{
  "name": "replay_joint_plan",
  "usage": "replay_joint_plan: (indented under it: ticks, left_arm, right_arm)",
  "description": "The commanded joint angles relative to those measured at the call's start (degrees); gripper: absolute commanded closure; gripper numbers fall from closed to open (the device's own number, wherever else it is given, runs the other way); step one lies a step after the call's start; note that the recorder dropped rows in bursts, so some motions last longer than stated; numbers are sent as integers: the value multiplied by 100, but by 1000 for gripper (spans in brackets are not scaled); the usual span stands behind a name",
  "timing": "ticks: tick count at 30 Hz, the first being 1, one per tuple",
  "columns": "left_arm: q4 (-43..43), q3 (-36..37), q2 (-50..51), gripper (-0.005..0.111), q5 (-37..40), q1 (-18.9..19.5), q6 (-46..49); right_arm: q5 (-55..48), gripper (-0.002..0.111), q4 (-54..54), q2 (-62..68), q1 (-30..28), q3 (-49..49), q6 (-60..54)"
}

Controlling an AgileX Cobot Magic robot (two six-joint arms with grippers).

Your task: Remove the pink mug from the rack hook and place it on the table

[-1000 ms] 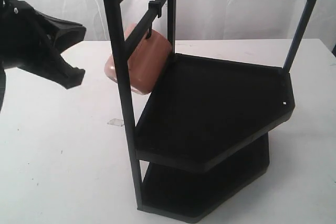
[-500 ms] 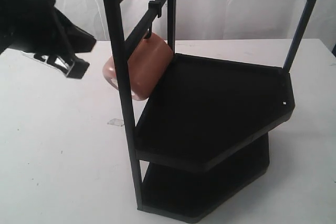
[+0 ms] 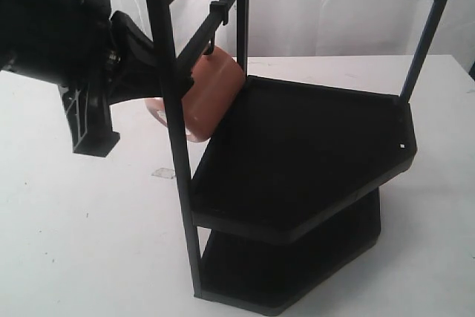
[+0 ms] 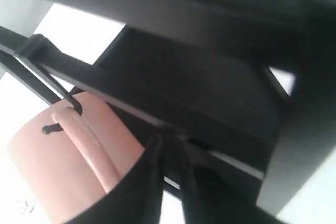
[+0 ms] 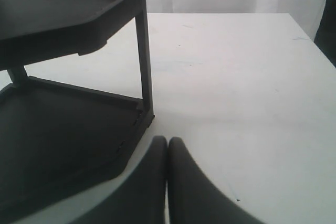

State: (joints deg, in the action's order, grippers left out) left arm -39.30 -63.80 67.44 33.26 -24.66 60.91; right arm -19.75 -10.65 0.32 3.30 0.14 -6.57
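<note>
Exterior view: rounded pink mug (image 3: 211, 94), thin rack hook (image 3: 220, 10).

We see bright, even light bleaching the white bench (image 3: 74, 243); the black rack (image 3: 297, 154) loses some detail, and the left wrist view blurs.

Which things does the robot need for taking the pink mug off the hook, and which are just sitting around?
For the job:
- pink mug
- rack hook that it hangs on
- table
- left gripper, close to the mug

Just there:
- rack shelves
- right gripper, low by the rack's corner post
- small scrap on the table
</note>
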Motion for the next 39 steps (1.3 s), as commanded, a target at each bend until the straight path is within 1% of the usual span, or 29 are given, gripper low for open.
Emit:
replay_joint_plan:
  ticks: [1, 3, 5, 13, 19, 23, 29, 33, 39]
  left_arm:
    - [-136, 65, -5, 72, -463, -12, -163]
    - [-136, 166, -5, 64, -722, -12, -257]
    - [-136, 291, -5, 61, -921, -12, -257]
    - [-108, 665, -5, 61, -1727, -12, -238]
    - [-629, 713, -5, 61, -1728, -12, -202]
    - [-704, 713, -5, 61, -1690, -12, -154]
    - [-704, 703, 522, 61, -1737, -12, 125]
    - [-704, 703, 532, 61, -1787, -12, 208]
    - [-1141, 703, 532, 61, -2008, -12, 208]
  right_arm:
    - [51, 108, 2, -32, 9, -14, -1]
    - [51, 108, 2, -32, 9, -14, -1]
    - [51, 108, 2, -32, 9, -14, -1]
    - [51, 108, 2, -32, 9, -14, -1]
    - [51, 108, 2, -32, 9, -14, -1]
    - [51, 108, 2, -32, 9, -14, -1]
    - [51, 108, 2, -32, 9, -14, -1]
    - [51, 108, 2, -32, 9, -14, -1]
    - [51, 108, 2, -32, 9, -14, -1]
